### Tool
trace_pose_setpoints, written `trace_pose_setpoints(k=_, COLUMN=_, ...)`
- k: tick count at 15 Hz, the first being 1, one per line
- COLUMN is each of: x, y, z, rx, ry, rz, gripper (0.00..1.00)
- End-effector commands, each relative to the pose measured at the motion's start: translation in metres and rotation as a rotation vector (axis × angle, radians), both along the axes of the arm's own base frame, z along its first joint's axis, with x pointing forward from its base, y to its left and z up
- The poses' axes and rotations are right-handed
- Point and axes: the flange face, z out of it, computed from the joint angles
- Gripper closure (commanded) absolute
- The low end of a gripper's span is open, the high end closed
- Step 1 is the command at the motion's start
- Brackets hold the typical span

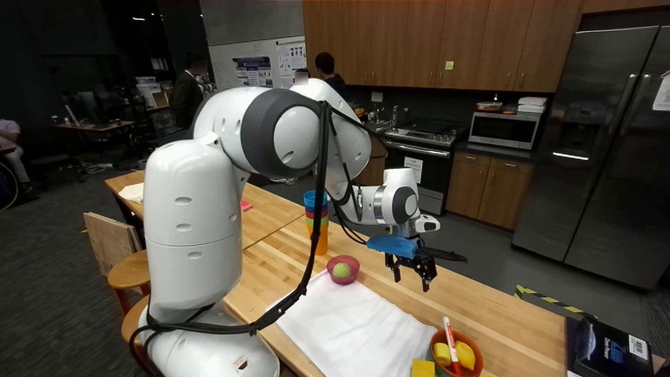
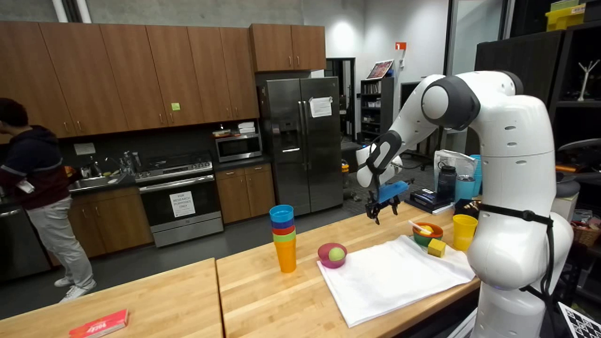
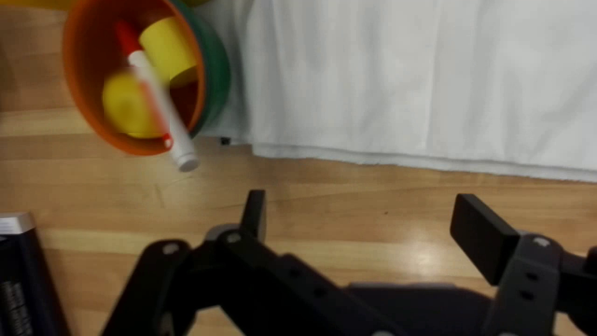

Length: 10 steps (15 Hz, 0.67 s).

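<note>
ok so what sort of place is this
Probably a research lab's kitchen area: there's a fridge and a stove with a sign reading "for research purposes only".

Tabletop (image 2: 263,305), left to right as I see it in an exterior view: cup stack (image 2: 283,244); ball bowl (image 2: 331,264), its ball (image 2: 336,254) inside, at the back left corner of the cloth (image 2: 389,281); marker bowl (image 2: 422,241), at the back right; block (image 2: 436,248), before it; lone cup (image 2: 465,234), farther right. In the marker bowl: marker (image 3: 161,100) and two small items (image 3: 167,49), the marker's end over the rim. My gripper (image 2: 386,217): above the tabletop, behind the cloth. Box (image 3: 28,284), in my wrist view: lower left, apart from the marker bowl.
</note>
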Motion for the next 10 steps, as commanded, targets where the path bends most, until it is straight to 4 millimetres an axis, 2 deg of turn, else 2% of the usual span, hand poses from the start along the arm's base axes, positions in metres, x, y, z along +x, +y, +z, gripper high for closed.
trace_pose_setpoints(k=1, x=-0.014, y=-0.036, z=0.037, rx=-0.091, ry=-0.115, rz=-0.065, gripper=0.00)
trace_pose_setpoints(k=4, x=-0.031, y=-0.061, z=0.062, rx=-0.161, ry=-0.173, rz=-0.136, gripper=0.00)
trace_pose_setpoints(k=8, x=-0.073, y=-0.083, z=0.082, rx=-0.162, ry=-0.135, rz=-0.220, gripper=0.00)
trace_pose_setpoints(k=9, x=-0.047, y=-0.083, z=0.070, rx=-0.157, ry=-0.139, rz=-0.192, gripper=0.00)
trace_pose_setpoints(k=10, x=-0.056, y=-0.086, z=0.074, rx=-0.155, ry=-0.133, rz=-0.208, gripper=0.00)
